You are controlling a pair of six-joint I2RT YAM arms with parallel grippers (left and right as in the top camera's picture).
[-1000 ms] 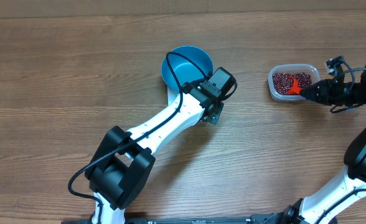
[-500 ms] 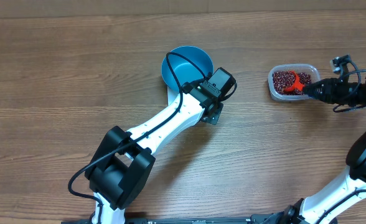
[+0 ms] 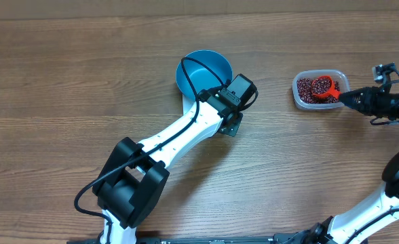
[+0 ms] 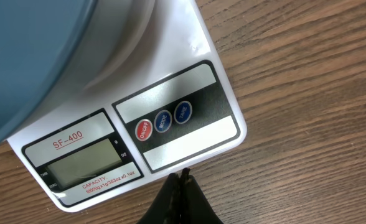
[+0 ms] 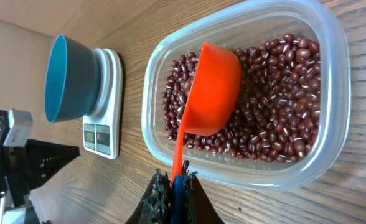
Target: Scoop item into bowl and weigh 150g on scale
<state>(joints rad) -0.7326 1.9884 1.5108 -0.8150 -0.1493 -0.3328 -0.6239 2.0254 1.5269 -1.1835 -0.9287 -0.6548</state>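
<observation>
Red-brown beans [image 5: 276, 93], small and many, lay as a loose heap in a clear rounded-rectangular plastic tub [image 5: 340, 81] at the right side of the wooden table [image 3: 64, 81]. None showed in the visible part of the round, deep, bright blue bowl [image 3: 203, 71]. An orange plastic scoop [image 5: 215, 87] rested on the heap with the rounded back of its cup toward the right wrist camera, but the overhead view showed beans filling it. Its thin handle ran back to the right gripper [image 5: 173, 185], whose fingers were pinched on the handle's end. Well apart from the tub, the bowl sat on a small flat white rectangular kitchen scale [image 4: 170, 118] and was wider than the platform beneath it. The scale's grey display window showed no digits that could be read. The left gripper [image 4: 183, 183] hung just beside the scale's front edge, fingers pressed together and holding nothing.

The step in hand looked like the scooping itself, early in the task: the cup was in the beans and no load had yet been carried. The next move would call for lifting the full cup level over the tub's rim, and carrying it across the open table to tip over the bowl. The scale probably needed to be on and zeroed with the bowl aboard before the first pour counted.
</observation>
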